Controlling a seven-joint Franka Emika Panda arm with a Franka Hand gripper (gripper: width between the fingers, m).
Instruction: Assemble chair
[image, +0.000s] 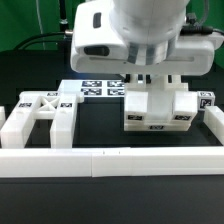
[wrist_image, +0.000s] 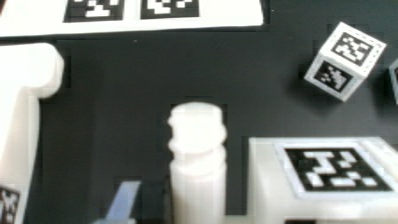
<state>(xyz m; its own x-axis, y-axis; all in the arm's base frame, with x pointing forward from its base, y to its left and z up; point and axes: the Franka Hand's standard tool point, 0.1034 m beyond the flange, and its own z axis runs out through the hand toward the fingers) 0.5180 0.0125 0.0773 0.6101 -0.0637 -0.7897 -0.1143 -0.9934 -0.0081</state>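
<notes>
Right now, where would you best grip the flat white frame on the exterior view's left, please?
Probably its right-hand leg in that view, from straight above: the frame lies flat, and that leg is slim with bare table on both sides.

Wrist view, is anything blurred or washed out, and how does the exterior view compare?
Wrist view: the near white post is overexposed and soft-edged, while the tags on the marker board are readable. Exterior view: the arm's white housing glares and is slightly blurred; the black table hides shadows.
</notes>
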